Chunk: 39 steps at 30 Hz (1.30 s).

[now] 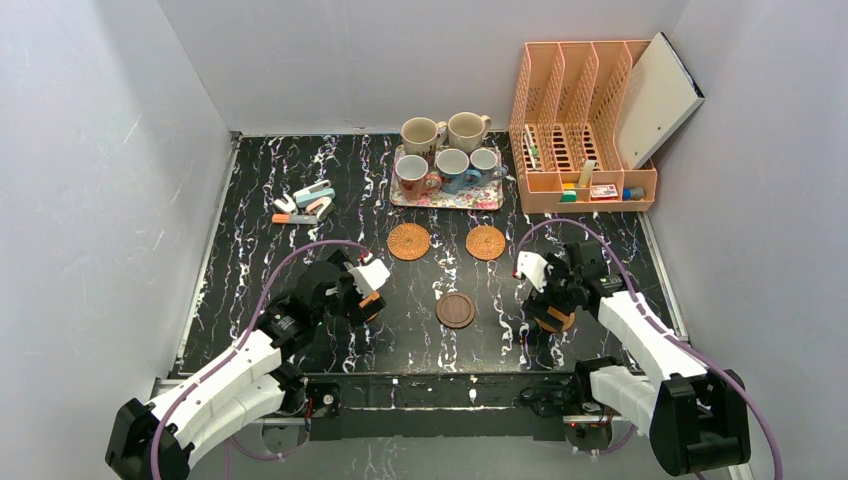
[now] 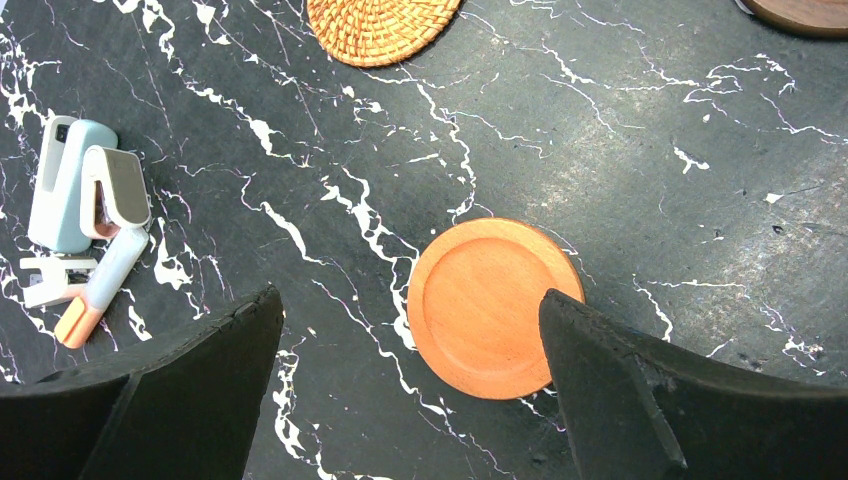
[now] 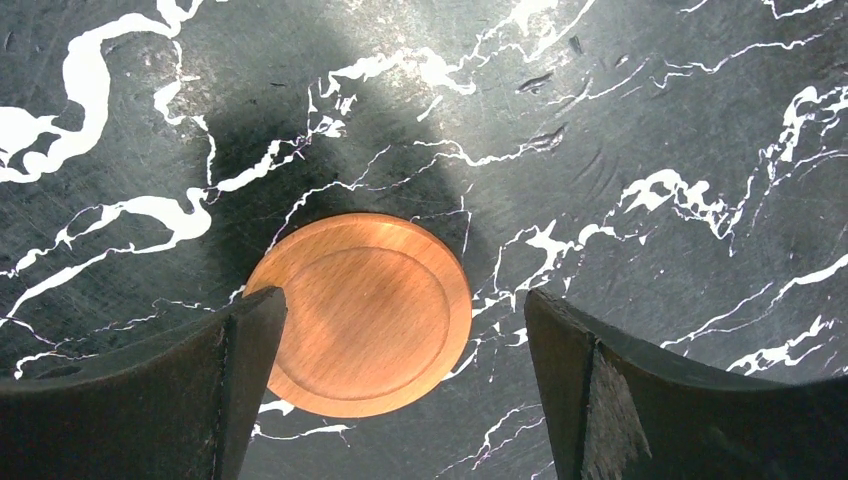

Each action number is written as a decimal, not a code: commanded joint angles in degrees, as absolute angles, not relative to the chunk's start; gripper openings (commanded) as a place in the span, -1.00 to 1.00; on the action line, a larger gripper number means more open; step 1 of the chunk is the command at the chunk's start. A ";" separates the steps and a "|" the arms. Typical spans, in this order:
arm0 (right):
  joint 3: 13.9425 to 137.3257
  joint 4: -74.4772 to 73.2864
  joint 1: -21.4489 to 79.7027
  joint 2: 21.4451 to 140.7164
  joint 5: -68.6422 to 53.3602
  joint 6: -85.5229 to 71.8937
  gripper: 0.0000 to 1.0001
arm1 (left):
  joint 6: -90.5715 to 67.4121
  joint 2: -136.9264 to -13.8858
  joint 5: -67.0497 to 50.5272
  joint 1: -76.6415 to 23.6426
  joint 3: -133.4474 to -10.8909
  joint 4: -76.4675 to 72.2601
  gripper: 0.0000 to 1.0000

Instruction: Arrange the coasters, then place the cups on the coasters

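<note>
Both my claws stand wide apart, gripping nothing. The left claw [image 2: 410,310] is over one smooth orange coaster [image 2: 495,308] and the right claw [image 3: 402,300] is over the other smooth coaster [image 3: 365,312]. Both discs lie flat on the surface [image 1: 300,250]. How high I am above them I cannot tell.

Where the rest is:
- two rattan coasters [image 1: 408,241] [image 1: 485,242] side by side mid-surface
- dark wood coaster [image 1: 456,310] nearer me, between my arms
- five cups [image 1: 447,165] packed at the far edge, most of them on the floral tray [image 1: 450,203], none yet on a coaster

Risks as I judge them:
- Neither disc is centred in its claw. The left one sits toward one finger, the right one toward the opposite finger. Closing now, one finger would likely touch first and shove the disc across the slick marble.
- The discs are thin and low, so my fingertips may ride over the rim and close on air, or scrape the surface.
- The dark coaster lies between both arms, so reaching in together could bump the wrists.
- The cups stand tight, handles near each other, so lifting one may knock its neighbour.
- Coasters set too close would leave the cups clashing.

Writing: none legible. The stapler and small things [image 1: 305,205] at the left and the bits in the peach file rack [image 1: 580,120] are too small to read — no brand visible on any cup.
</note>
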<state>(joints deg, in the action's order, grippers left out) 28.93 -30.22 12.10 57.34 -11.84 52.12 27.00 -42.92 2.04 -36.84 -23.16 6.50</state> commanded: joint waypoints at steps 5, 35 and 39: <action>33.74 -30.37 12.40 53.55 -11.86 48.41 0.96 | 27.10 -42.61 1.25 -36.56 -22.85 6.99 0.96; 27.79 -21.17 12.52 57.90 -6.83 48.14 0.96 | 27.25 -42.69 0.79 -36.56 -22.85 7.21 0.96; 27.15 -19.39 12.72 58.88 -6.72 47.86 0.96 | 27.25 -42.73 0.79 -36.50 -22.85 7.22 0.96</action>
